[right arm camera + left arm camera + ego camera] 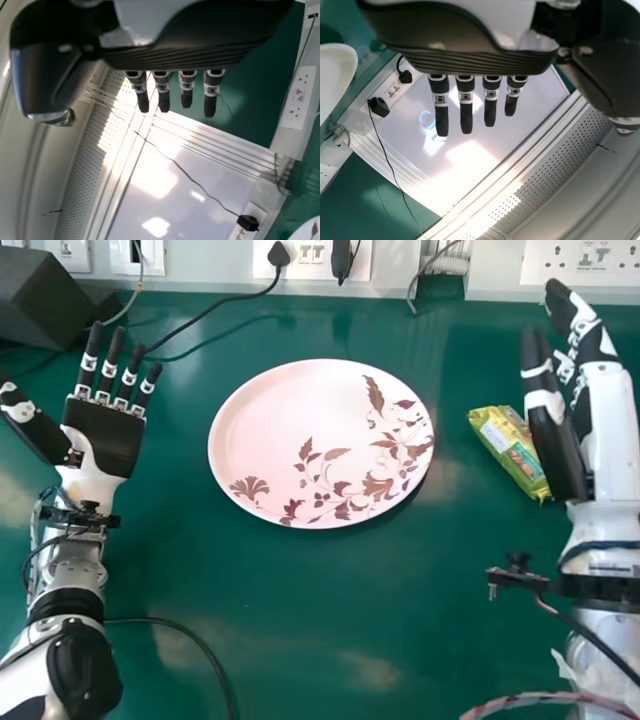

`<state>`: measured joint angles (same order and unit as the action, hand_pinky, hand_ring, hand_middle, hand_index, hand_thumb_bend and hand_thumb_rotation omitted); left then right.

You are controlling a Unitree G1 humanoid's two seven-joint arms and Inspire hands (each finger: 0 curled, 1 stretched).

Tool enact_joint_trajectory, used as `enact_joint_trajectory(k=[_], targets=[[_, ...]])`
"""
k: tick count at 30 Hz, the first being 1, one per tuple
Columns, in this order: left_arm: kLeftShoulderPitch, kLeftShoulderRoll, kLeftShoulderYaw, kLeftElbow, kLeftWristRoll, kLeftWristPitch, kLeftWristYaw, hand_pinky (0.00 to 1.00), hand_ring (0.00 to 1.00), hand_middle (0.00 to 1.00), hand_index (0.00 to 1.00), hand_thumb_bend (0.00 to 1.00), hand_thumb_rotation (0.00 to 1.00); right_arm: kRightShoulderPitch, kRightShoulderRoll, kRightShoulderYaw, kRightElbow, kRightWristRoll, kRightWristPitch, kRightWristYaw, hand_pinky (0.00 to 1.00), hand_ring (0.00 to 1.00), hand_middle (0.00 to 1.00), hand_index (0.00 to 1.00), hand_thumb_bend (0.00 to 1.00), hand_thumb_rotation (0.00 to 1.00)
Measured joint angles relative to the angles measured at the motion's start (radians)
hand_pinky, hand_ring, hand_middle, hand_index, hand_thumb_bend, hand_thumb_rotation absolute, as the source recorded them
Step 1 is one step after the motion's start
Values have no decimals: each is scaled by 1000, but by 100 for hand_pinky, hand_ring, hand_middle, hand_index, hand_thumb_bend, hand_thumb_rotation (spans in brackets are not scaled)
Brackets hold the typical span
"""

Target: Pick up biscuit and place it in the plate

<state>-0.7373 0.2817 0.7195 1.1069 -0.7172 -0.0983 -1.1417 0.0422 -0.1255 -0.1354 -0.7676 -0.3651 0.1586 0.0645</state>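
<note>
Biscuit packet [512,452] relative to the right hand [612,425], the nearer one: fingers extended; packet on the table [300,610], just beside it at nine o'clock, long axis eleven to five; plate [270,425] farther out at nine; left hand [103,435] beyond.

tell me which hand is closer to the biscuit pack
The right hand: it is just beside the biscuit pack, while the left hand is on the opposite side of the plate.

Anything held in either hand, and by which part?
Nothing is held: the left hand and right hand are open, and the biscuit packet lies on the table.
</note>
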Motion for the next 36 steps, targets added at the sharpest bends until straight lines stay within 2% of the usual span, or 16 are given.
enact_joint_trajectory(k=[5, 12, 18, 22, 27, 36], targets=[[-21, -10, -1, 15, 0, 5, 11, 83, 90, 95, 100, 100, 71, -32, -23, 1, -6, -26, 69, 10, 92, 100, 100, 100, 70, 66], [-34, -29, -1, 16, 0, -7, 39, 84, 91, 97, 100, 100, 73, -80, -86, 22, -30, -162, 181, 57, 93, 100, 100, 100, 73, 67], [-53, -39, -1, 31, 0, -7, 51, 77, 90, 97, 100, 100, 78, -131, -159, 47, -41, -316, 279, 137, 93, 100, 100, 100, 74, 66], [-65, -46, -2, 38, 0, -11, 66, 75, 89, 95, 100, 100, 80, -159, -199, 69, -40, -416, 314, 189, 94, 100, 100, 100, 75, 63], [-79, -52, -2, 51, 3, -13, 82, 83, 93, 98, 100, 100, 78, -206, -238, 84, -32, -530, 350, 274, 92, 100, 100, 100, 76, 62], [-109, -65, -4, 75, 30, -33, 128, 83, 92, 99, 100, 100, 77, -275, -280, 87, 5, -636, 388, 426, 94, 100, 100, 100, 77, 62]])
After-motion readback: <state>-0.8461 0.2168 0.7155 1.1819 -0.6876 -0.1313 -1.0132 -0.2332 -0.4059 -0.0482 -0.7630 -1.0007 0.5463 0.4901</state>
